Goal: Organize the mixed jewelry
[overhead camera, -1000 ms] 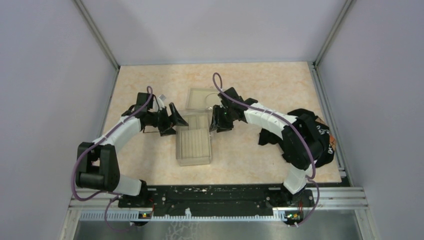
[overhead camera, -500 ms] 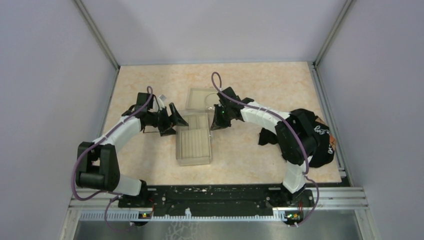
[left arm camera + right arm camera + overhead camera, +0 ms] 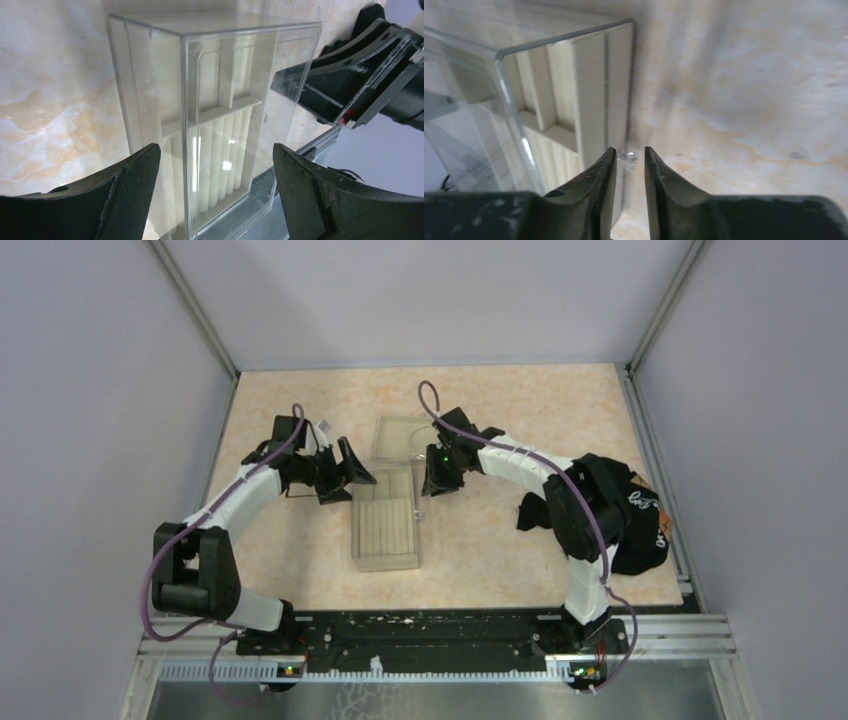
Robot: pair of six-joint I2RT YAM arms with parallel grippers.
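Note:
A small clear latch sticks out from the right wall of the clear tray [image 3: 574, 100]. My right gripper [image 3: 626, 150] stands over it with the jaws a narrow gap apart. The latch shows in that gap just past the tips, and neither finger clearly presses on it. From above, the right gripper [image 3: 434, 480] is at the tray's [image 3: 386, 530] far right corner. My left gripper [image 3: 347, 473] is wide open at the tray's far left corner, holding nothing. The left wrist view has the tray [image 3: 220, 115] between the spread fingers [image 3: 125, 185]. A thin wire hoop is visible in the clear tray behind.
A second clear tray [image 3: 403, 434] lies just behind the first. A black cloth [image 3: 632, 508] is bunched at the table's right edge beside the right arm. The right arm's gripper [image 3: 360, 75] shows beyond the tray in the left wrist view.
The right gripper has dipped slightly at the tray's right wall, with its jaws closing and then parting a little. The left gripper has edged slightly back and stayed open.

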